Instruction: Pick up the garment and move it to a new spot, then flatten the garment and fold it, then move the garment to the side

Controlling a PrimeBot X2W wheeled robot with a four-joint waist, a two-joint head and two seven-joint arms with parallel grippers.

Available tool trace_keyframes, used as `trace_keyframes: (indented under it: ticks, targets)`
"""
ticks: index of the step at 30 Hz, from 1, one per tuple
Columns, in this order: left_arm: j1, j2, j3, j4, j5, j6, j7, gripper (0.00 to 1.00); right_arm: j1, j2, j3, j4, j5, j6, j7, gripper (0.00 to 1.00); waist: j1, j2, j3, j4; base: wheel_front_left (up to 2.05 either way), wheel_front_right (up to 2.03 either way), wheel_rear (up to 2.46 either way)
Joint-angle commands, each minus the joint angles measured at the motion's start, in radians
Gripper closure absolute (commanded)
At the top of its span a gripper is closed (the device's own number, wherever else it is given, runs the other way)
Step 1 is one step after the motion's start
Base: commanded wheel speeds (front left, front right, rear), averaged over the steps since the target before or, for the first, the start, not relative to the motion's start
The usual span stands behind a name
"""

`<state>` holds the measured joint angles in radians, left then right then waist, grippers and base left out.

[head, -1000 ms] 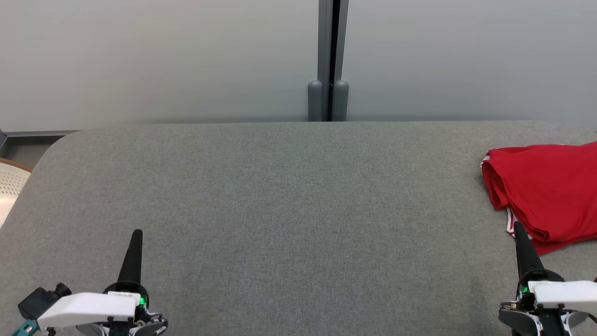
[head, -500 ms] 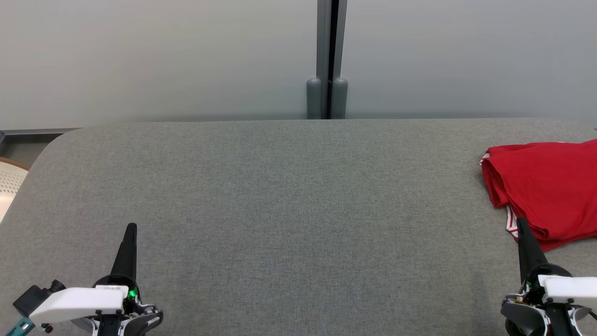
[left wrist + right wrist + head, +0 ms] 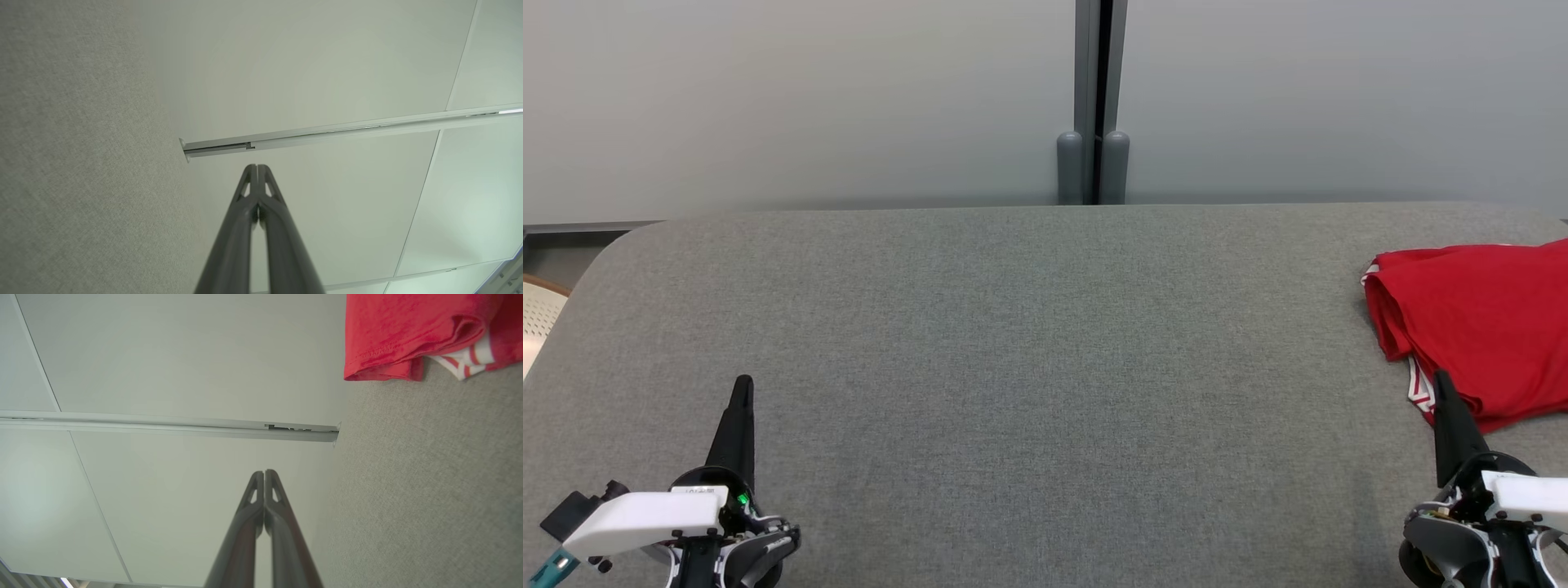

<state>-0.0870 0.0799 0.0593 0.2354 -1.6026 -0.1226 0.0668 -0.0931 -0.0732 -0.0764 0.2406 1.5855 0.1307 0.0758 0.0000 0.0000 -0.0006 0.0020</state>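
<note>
Over the last second the whole head view has slid a little, so the camera has tipped, and both arms have also drifted slightly outward. Nearest the robot, the left gripper point(image 3: 743, 382) and the right gripper point(image 3: 1442, 376) each have their fingers pressed together and hold nothing. The right tips are held well above the table and only in the head view overlap the near edge of the red garment point(image 3: 1478, 327), which lies bunched at the table's far right and runs out of frame. Once lowered, a grab could catch only the top layer or the striped trim point(image 3: 1419, 394), so the rest trails. A closed nudge could also shove the pile off that right side. The table point(image 3: 1045, 343) is covered in grey woven cloth that may drag on the garment. Behind it stands a pale wall point(image 3: 809, 98) with a grey post point(image 3: 1094, 98).
</note>
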Motion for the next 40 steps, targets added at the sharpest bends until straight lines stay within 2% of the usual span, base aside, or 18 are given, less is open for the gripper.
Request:
trace_keyframes:
  ticks: [1, 7, 40]
  targets:
    - [-0.017, 0.004, 0.008, 0.003, -0.014, -0.008, 0.004, 1.0, -0.012, 0.0, -0.003, 0.001, 0.021, 0.0, 0.008, 1.0, 0.0, 0.0, 0.001, 0.0, 0.0, 0.0, 0.0]
    - [-0.028, 0.002, 0.017, 0.01, -0.051, -0.012, 0.017, 1.0, -0.018, 0.002, -0.012, 0.003, 0.056, 0.0, 0.019, 1.0, 0.0, 0.0, 0.004, -0.002, 0.0, 0.0, 0.0]
    - [-0.028, -0.008, 0.03, 0.011, -0.033, -0.011, 0.026, 1.0, -0.019, 0.009, -0.022, 0.004, 0.04, 0.0, 0.028, 1.0, 0.0, 0.0, 0.004, -0.002, 0.0, 0.0, 0.0]
